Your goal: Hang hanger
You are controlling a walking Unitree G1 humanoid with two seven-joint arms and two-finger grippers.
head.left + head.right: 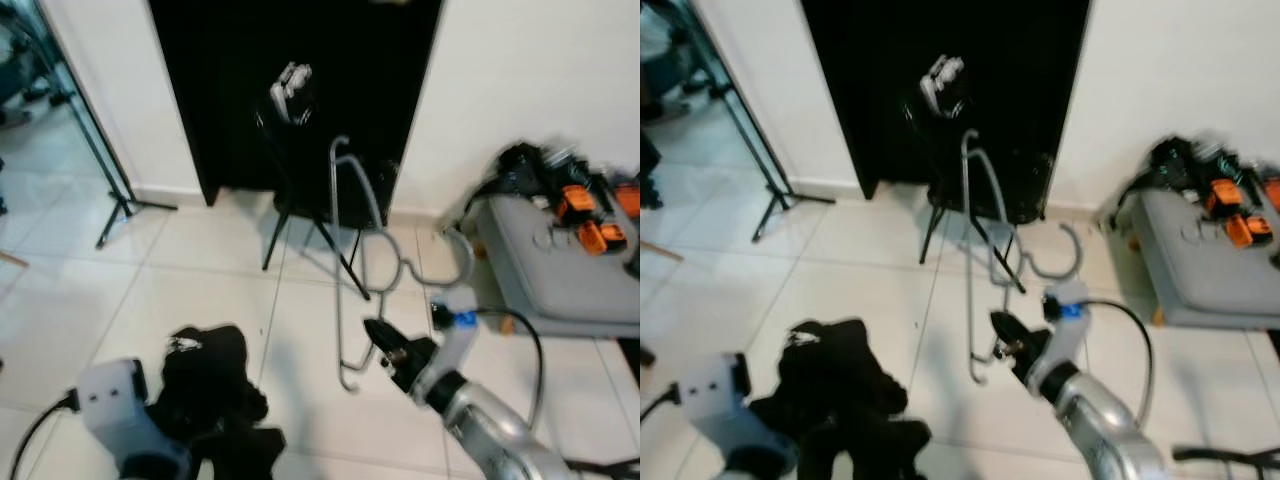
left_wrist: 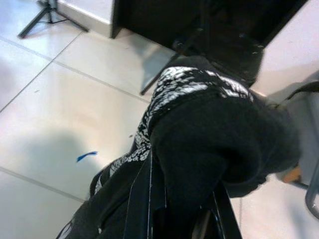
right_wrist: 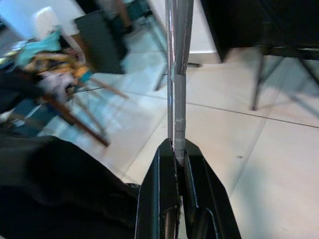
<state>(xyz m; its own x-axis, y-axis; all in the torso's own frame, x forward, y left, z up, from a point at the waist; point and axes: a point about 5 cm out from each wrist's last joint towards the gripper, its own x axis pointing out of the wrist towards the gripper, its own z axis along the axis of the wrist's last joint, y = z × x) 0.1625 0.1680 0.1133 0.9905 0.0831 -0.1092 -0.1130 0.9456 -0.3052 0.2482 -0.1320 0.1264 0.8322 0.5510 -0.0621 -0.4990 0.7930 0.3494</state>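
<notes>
Right gripper [image 3: 174, 149] is closed on the hanger [image 1: 345, 270], its two black fingers pinching the grey bar; the hanger is held up over the tiled floor [image 1: 160, 290], its hook curving toward the grey bench [image 1: 560, 270]. Left gripper [image 2: 209, 224] is buried in a black garment [image 2: 209, 134] with a white pattern; cannot tell whether its fingers are open or closed. No legible writing or labels anywhere. Orange and black items [image 1: 585, 215] lie on the bench, too blurred to identify. A tripod [image 1: 295, 150] stands to the left of a dark doorway [image 1: 230, 80].
</notes>
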